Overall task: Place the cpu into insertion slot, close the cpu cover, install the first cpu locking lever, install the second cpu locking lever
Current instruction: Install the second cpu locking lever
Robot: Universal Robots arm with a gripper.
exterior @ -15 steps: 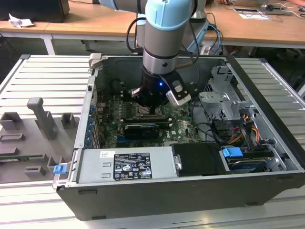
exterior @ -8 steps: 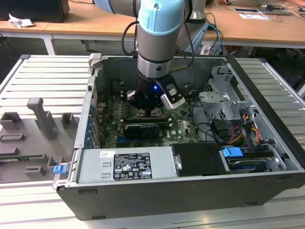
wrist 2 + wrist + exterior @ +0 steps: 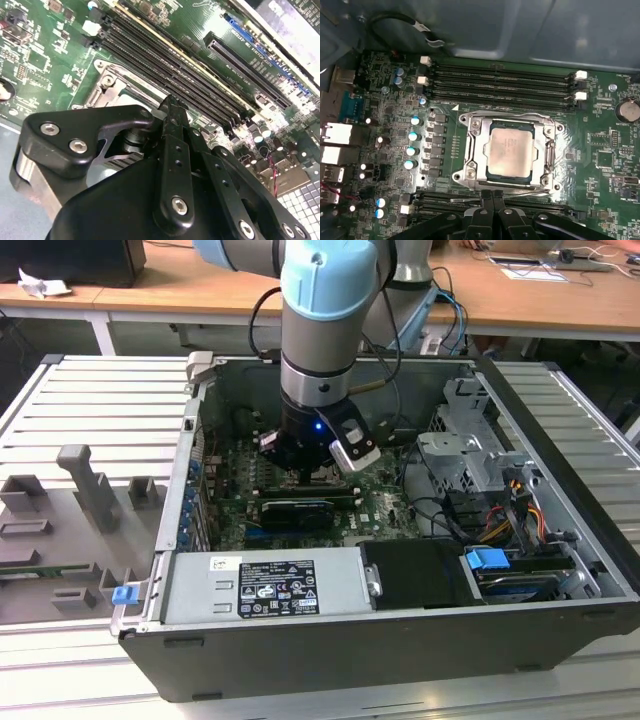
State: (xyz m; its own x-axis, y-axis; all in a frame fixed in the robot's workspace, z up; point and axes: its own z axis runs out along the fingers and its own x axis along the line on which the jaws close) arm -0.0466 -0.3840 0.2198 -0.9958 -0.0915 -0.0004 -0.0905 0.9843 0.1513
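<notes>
One grey tray (image 3: 80, 510) with block-shaped holders lies at the exterior view's left, just beside an open computer case (image 3: 400, 640). Inside the case, near the front wall, sits a silver power supply box (image 3: 265, 585). Behind it is the green motherboard (image 3: 380, 505).

The pale blue robot arm (image 3: 320, 330) comes straight down in the middle of the frame. Its gripper (image 3: 305, 472) hangs low, right over the board. Toward the exterior view's right stand a grey metal drive cage (image 3: 465, 455) and a blue plastic clip (image 3: 488, 565).

In the first wrist view, small blue-topped capacitors (image 3: 412, 136) stand in a column beside the socket. The cpu (image 3: 510, 152) lies flat in the insertion slot (image 3: 488, 155), its pale face up. The cpu cover (image 3: 475, 150) lies flat on top, and the chip shows through its big window. The long black memory slots (image 3: 500, 82) run along both sides of the socket, and a round coin battery (image 3: 626, 111) sits further off.

The gripper (image 3: 492, 197) is just beside the edge of the socket, with its black fingers pressed together. In the second wrist view the gripper (image 3: 172, 107) looks the same, with its tips meeting right above the board next to the socket's metal frame.
</notes>
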